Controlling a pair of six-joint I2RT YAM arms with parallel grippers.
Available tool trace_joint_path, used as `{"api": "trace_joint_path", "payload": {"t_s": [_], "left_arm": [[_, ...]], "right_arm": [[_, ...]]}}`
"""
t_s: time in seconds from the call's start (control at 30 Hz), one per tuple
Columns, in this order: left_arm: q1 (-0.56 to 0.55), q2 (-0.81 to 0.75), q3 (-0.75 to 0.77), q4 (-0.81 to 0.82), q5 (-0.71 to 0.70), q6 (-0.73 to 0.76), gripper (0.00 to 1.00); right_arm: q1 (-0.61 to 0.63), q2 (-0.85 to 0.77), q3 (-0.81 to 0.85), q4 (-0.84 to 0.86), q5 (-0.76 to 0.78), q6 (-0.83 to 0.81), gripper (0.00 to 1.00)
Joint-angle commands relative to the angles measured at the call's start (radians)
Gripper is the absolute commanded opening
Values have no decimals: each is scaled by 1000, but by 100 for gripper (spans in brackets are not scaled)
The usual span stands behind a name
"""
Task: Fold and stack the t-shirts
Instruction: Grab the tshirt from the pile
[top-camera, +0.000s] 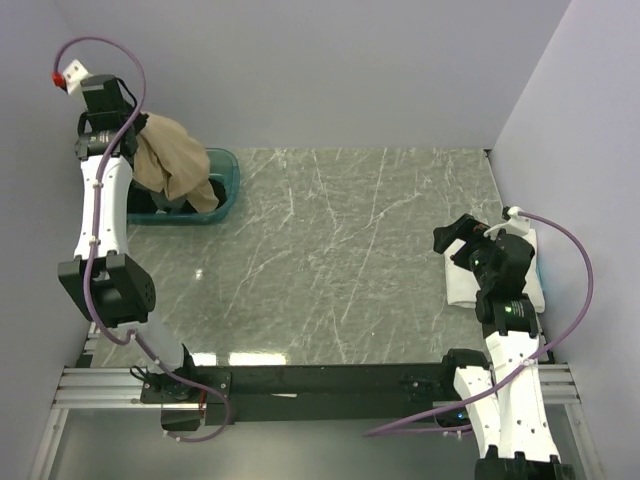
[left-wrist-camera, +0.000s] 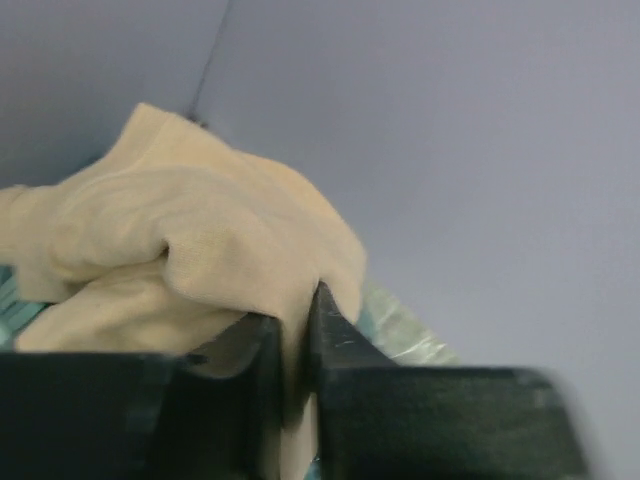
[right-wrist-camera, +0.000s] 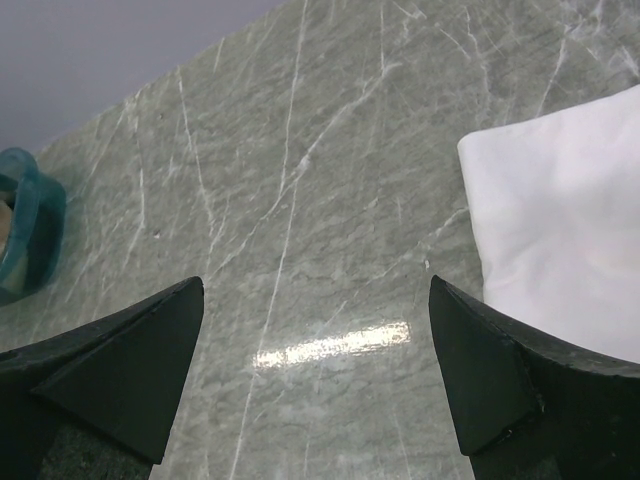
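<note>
Sorting the work into done and pending, treat one garment as finished: the white t-shirt (right-wrist-camera: 560, 220) lies folded flat at the right edge of the counter (top-camera: 340, 250), and judging by its clean edges and square corner it forms the base of the stack. The tan t-shirt (top-camera: 172, 160) is not yet folded. It hangs bunched in the air at the far left, over the teal tub (top-camera: 228, 170), and does not touch the counter. The left hand (left-wrist-camera: 295, 340) is closed on a fold of this shirt, with its two fingers nearly together and cloth pinched between them. The right hand (right-wrist-camera: 316, 285) holds nothing. Its fingers are spread wide and it hovers over bare counter just beside the white t-shirt. Note the orientation of the tan t-shirt: it drapes downward from the pinch point, so its long axis runs roughly vertical, and in the overhead view it trails from the left hand toward the tub's near right. Collar, sleeves and hem cannot be told apart in the bunched cloth. A dark shape lies in the tub below it; you cannot tell whether it is another shirt. Expect the remaining work to be carrying the tan t-shirt to open counter, spreading it, folding it and placing it on the white one.
</note>
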Motion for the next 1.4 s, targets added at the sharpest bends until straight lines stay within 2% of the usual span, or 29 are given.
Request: {"api": "trace_joint_path", "payload": {"t_s": [0.0, 0.07, 0.1, 0.2, 0.37, 0.47, 0.5, 0.6, 0.73, 0.83, 1.03, 1.13, 1.17, 1.2, 1.33, 1.37], "left_arm": [[0, 26, -26, 57, -57, 2, 23], [0, 61, 6, -24, -74, -17, 55], [2, 93, 51, -47, -72, -20, 75], [0, 117, 94, -90, -55, -25, 89], [0, 71, -1, -41, -32, -23, 98], [-5, 29, -99, -44, -38, -52, 97], [-12, 29, -113, -38, -82, -58, 97], [-12, 66, -79, -157, -112, -150, 97], [-17, 72, -168, -211, -14, -215, 93], [-18, 25, -330, -182, -20, -238, 92], [-20, -84, -515, -99, -55, -233, 88], [-21, -57, -527, -89, -46, -209, 74], [-21, -29, -505, -92, -34, -203, 63], [-21, -18, -491, -104, -32, -199, 56], [-21, 17, -445, -122, -54, -190, 38], [-23, 22, -441, -127, -54, -187, 30]], "right_arm": [[-3, 8, 12, 2, -1, -21, 99], [-3, 14, 11, 2, -2, -21, 99], [-3, 16, 11, 2, -3, -21, 99], [-3, 22, 11, 2, 4, -19, 99], [-3, 23, 11, -1, 8, -19, 99], [-5, 22, 9, 2, 10, -19, 99], [-3, 23, 8, 2, 10, -19, 99], [-5, 31, 6, 8, 4, -18, 99], [-5, 52, 9, 2, -2, -14, 99], [-3, 57, 11, 5, -7, -14, 99], [-3, 56, 7, 10, -13, -13, 99], [-3, 56, 6, 10, -18, -11, 99], [-3, 57, 7, 10, -18, -13, 99], [-3, 57, 7, 8, -21, -13, 99], [-3, 56, 6, 8, -16, -13, 99], [-3, 54, 4, 8, -15, -13, 99]]}}
